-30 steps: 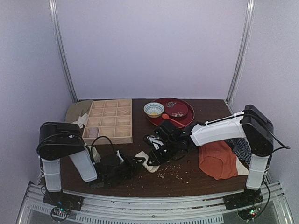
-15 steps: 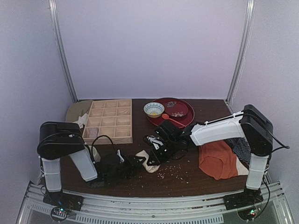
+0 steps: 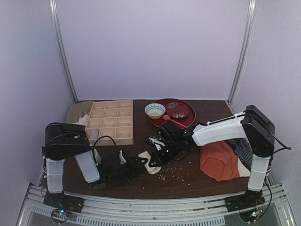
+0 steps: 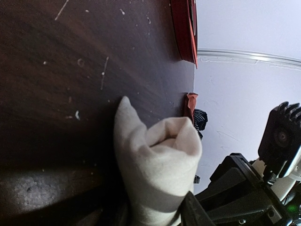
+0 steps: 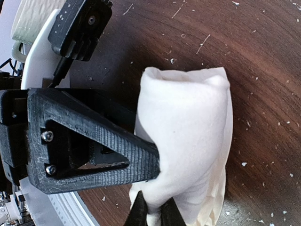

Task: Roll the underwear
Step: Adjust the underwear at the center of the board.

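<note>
near middle of the table [image 3: 197,181], underwear [image 3: 153,165]: cream cloth bunched into a loose roll, lying on the dark wood between my two claws. My left wrist camera shows one end curled open like a tube.
left gripper [image 3: 141,162]: I read it as clamped on the roll. The cloth runs down between its dark fingers in its own camera. The right wrist camera shows one of those fingers pressed into the roll's side.
right gripper [image 5: 153,213]: tips drawn almost together at the bottom edge of its own view. I take them to be nipping a fold of the same cloth.
crumbs [image 3: 173,170]: pale specks scattered on the wood just beside the roll, on its right.
wooden divided tray [image 3: 110,121]: rear left, well apart from the roll.
red plate [image 3: 188,120]: rear middle.
bowl [image 3: 154,110]: small and pale, at the red plate's left rim.
orange-red garment [image 3: 217,160]: right side, below the right arm, apart from the roll.
dark striped cloth [image 3: 242,148]: at that garment's right edge, partly hidden by the arm.
</note>
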Tool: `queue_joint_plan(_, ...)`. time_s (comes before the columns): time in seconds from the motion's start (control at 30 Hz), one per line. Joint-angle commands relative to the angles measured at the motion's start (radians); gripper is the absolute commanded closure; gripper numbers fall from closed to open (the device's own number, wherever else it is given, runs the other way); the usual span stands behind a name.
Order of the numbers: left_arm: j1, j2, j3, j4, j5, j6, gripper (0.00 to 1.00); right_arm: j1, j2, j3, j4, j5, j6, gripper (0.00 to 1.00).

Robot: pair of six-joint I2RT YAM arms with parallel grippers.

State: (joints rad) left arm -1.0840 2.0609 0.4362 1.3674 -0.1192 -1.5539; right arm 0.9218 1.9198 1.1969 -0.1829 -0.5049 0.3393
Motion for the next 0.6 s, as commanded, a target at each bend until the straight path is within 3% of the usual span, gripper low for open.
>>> queue_joint_plan(0.0, 0.001, 0.052, 0.014, 0.021, 0.07, 0.032, 0.58, 0.002, 0.029, -0.037, -0.032, -0.019, -0.013, 1.0)
queue_joint_plan(0.27, 0.006, 0.06, 0.015, 0.024, 0.077, 0.029, 0.88, 0.0, 0.024, -0.042, -0.04, -0.026, -0.027, 1.0)
queue_joint_plan(0.43, 0.006, 0.058, 0.004, 0.022, 0.07, 0.021, 0.91, -0.008, 0.0, -0.053, -0.02, -0.016, 0.001, 0.81)
queue_joint_plan(0.57, 0.006, 0.058, 0.004, 0.021, 0.069, 0.019, 0.91, -0.021, -0.026, -0.055, 0.006, -0.022, 0.029, 0.75)
